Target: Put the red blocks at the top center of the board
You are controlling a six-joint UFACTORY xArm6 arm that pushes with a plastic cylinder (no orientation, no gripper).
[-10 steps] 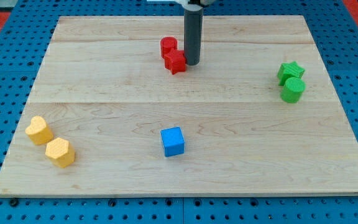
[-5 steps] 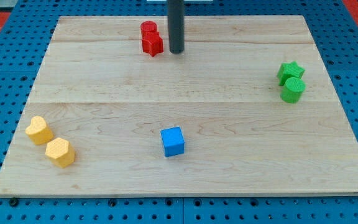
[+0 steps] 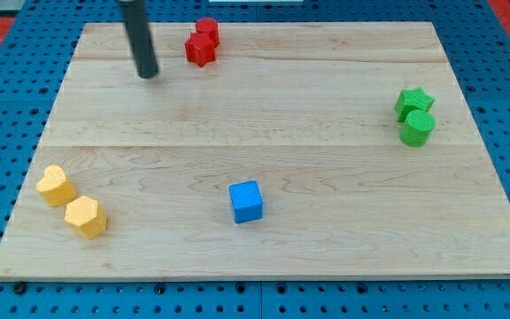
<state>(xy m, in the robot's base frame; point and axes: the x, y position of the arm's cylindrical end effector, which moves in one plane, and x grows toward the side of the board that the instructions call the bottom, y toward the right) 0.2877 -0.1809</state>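
Rod's upper part cut off by the view's top edge; arm itself unseen. Two red blocks touching near the desk's (image 3: 326, 106) top edge, slightly left of center: red star (image 3: 199, 50) in front, red cylinder (image 3: 207, 29) behind, shape partly hidden. Tool tip (image 3: 149, 74) rests left of them, apart, touching and holding nothing. Rod leans slightly left.

My tip (image 3: 148, 74) left of red blocks (image 3: 201, 42)

My tip (image 3: 148, 74) stands apart to the view's left of the red star block (image 3: 199, 50), which touches the red cylinder block (image 3: 207, 29) behind it.
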